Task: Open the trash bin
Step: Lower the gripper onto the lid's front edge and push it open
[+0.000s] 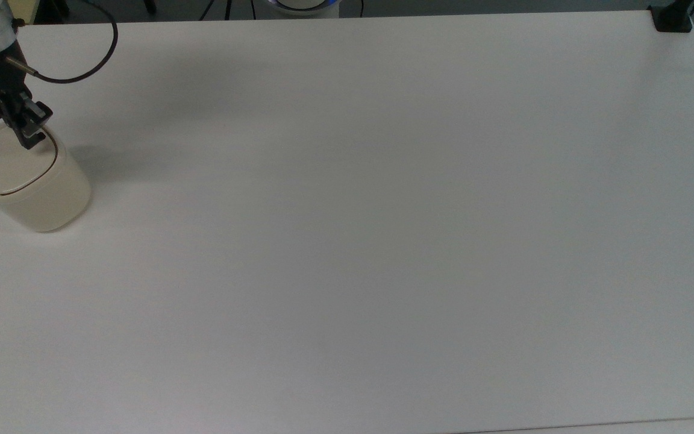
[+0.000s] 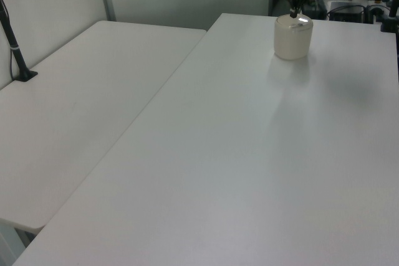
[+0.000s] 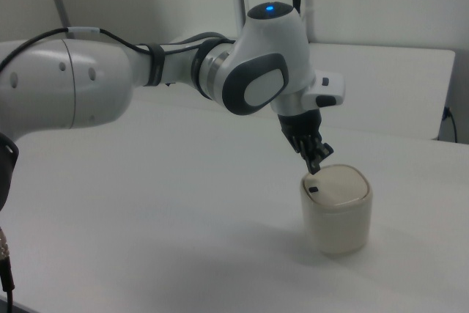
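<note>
One small cream-beige plastic trash bin (image 1: pixel 28 178), rounded-square in section, standing upright near the nine-o'clock edge of the white table (image 1: pixel 383 241) in the top view. Flat rounded-square lid (image 3: pixel 338 183) seated shut, with a thin dark rim line around it. Small black button (image 3: pixel 314 189) set into the lid near one corner, at about nine o'clock on the lid in the right view.

Handling, by estimate: light, hollow and rigid, with smooth walls that look slippery; likely to skid or tip under a sideways shove. Not a thing to be clasped round the body. The point of contact is the button, pressed straight down so the bin stays planted; the lid probably springs up on release.

One black two-finger gripper (image 3: pixel 318 157) on a white Panda arm (image 3: pixel 146 78), poised just above the button corner of the lid, fingertips pointing down. In the top view the gripper (image 1: pixel 26 129) overlaps the lid's one-o'clock corner. Whether the tips touch the lid cannot be told. Fingers appear drawn together, clasping nothing.

One black cable (image 1: pixel 91 63) looping from the wrist.
</note>
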Available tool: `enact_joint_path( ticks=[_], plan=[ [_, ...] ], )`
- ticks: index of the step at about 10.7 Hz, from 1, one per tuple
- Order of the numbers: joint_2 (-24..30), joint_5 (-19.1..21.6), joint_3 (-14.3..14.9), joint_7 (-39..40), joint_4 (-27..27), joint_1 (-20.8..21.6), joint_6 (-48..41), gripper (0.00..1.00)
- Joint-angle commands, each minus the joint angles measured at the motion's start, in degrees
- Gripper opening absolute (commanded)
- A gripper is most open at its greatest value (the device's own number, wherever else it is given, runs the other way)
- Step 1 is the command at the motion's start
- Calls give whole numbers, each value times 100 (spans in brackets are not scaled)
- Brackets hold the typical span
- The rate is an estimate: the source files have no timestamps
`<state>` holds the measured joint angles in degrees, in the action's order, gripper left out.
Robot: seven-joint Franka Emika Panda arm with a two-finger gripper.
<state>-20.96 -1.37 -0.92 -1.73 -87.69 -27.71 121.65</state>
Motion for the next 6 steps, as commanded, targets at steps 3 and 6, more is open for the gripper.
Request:
enact_joint_path(
  ticks=[3,6],
  plan=[
    [-39,-65,119,-99,-231,3,166,2],
    [-145,-65,119,-99,-214,3,158,2]
  ],
)
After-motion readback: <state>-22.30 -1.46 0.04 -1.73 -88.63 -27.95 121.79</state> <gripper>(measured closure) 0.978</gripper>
